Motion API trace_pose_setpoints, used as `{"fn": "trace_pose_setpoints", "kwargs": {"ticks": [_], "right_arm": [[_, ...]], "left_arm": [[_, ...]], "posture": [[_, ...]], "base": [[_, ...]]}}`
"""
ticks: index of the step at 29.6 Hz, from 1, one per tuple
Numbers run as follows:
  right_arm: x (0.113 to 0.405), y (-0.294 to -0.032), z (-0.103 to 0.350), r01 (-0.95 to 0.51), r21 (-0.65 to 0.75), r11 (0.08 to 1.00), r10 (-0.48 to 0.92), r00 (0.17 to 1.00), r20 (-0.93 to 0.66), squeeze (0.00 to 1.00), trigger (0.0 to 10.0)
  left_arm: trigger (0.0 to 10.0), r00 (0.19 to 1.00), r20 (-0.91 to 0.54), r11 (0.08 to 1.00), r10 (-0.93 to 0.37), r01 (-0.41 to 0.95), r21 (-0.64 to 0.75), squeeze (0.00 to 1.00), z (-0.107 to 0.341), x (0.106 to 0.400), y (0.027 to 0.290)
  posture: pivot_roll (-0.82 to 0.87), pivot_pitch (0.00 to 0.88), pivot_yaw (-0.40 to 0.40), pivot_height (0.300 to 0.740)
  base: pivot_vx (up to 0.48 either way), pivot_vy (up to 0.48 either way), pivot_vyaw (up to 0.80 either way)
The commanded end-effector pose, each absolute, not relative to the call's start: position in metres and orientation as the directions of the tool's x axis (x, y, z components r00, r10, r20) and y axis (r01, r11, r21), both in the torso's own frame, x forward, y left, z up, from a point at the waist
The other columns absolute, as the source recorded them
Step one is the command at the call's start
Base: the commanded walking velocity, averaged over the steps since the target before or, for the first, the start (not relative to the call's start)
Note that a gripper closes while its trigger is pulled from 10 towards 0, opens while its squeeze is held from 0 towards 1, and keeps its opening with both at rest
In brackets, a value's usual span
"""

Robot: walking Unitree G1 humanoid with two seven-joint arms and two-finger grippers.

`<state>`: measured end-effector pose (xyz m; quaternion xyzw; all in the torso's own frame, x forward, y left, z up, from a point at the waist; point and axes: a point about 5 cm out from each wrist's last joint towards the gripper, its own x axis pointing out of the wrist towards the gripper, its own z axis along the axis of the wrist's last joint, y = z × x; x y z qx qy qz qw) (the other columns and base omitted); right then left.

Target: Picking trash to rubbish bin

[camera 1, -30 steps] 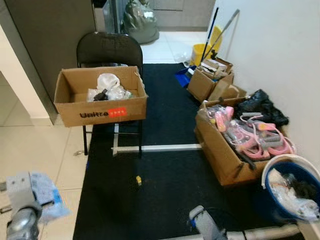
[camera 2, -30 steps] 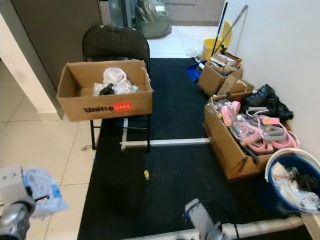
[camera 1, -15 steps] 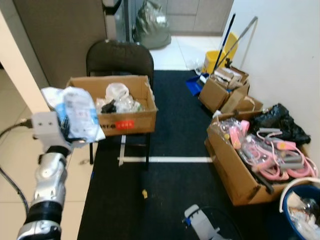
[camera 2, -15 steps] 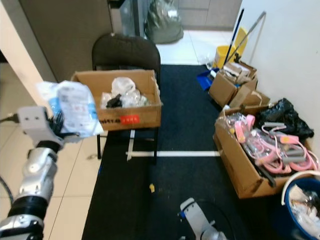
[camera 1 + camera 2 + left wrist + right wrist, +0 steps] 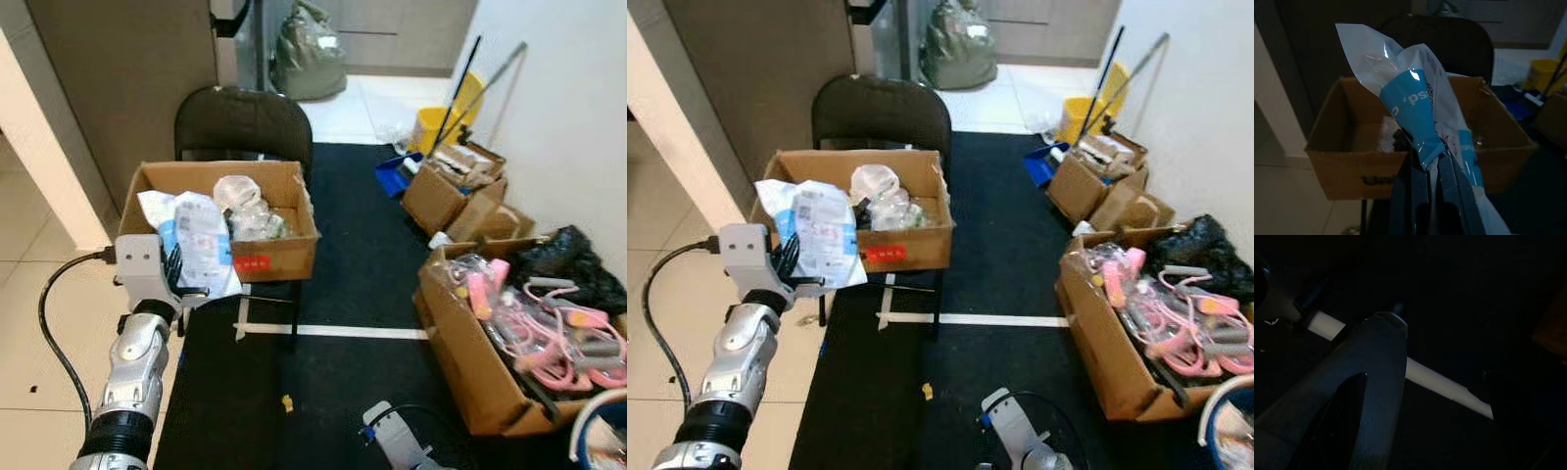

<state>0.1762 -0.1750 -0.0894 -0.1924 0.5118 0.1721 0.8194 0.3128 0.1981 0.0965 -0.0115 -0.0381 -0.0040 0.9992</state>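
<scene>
My left gripper (image 5: 177,273) is raised at the left and is shut on a white and blue plastic packet (image 5: 199,241). In the left wrist view the packet (image 5: 1415,105) sticks up from between the fingertips (image 5: 1421,164). The packet hangs just before the near left corner of an open cardboard box (image 5: 284,257). That box holds crumpled clear plastic (image 5: 242,200) and stands on a black folding chair (image 5: 243,117). My right arm (image 5: 394,439) hangs idle at the bottom of the eye views.
A cardboard box of pink items (image 5: 490,377) stands at the right on the black mat (image 5: 343,284). Behind it lie a black bag (image 5: 578,269), small boxes (image 5: 451,186) and a yellow mop bucket (image 5: 433,122). A blue bucket rim (image 5: 598,416) is at the bottom right.
My left arm rose from the bottom left with the packet, then moved in towards the box on the chair. The camera has tilted up and shifted.
</scene>
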Motion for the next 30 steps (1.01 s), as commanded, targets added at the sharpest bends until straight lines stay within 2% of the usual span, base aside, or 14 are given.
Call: {"fn": "trace_pose_setpoints", "kwargs": {"ticks": [1, 20, 24, 30], "right_arm": [[0.166, -0.176, -0.094, -0.475, -0.119, 0.872, 0.081, 0.379, -0.922, 0.00, 10.0], [0.165, -0.175, -0.095, -0.468, -0.117, 0.876, 0.079, 0.379, -0.922, 0.00, 10.0], [0.161, -0.174, -0.096, -0.467, -0.116, 0.877, 0.076, 0.373, -0.925, 0.00, 10.0], [0.158, -0.175, -0.097, -0.466, -0.117, 0.877, 0.072, 0.368, -0.927, 0.00, 10.0]], "left_arm": [[10.0, 0.998, 0.063, 1.000, -0.009, 0.010, -0.018, 0.00, 0.094, 0.312, 0.198], [10.0, 0.994, 0.075, 0.995, 0.080, -0.085, 0.059, 0.00, 0.107, 0.310, 0.237], [10.0, 0.987, 0.097, 0.987, 0.125, -0.134, 0.085, 0.00, 0.117, 0.309, 0.258], [10.0, 0.984, 0.108, 0.984, 0.140, -0.151, 0.092, 0.00, 0.123, 0.310, 0.271]], "posture": [[0.14, 0.051, 0.009, 0.740], [0.14, 0.046, 0.017, 0.740], [0.14, 0.048, 0.019, 0.740], [0.13, 0.048, 0.021, 0.740]], "base": [[0.322, 0.000, 0.00], [0.329, 0.000, 0.00], [0.330, 0.000, 0.00], [0.330, 0.000, 0.00]]}}
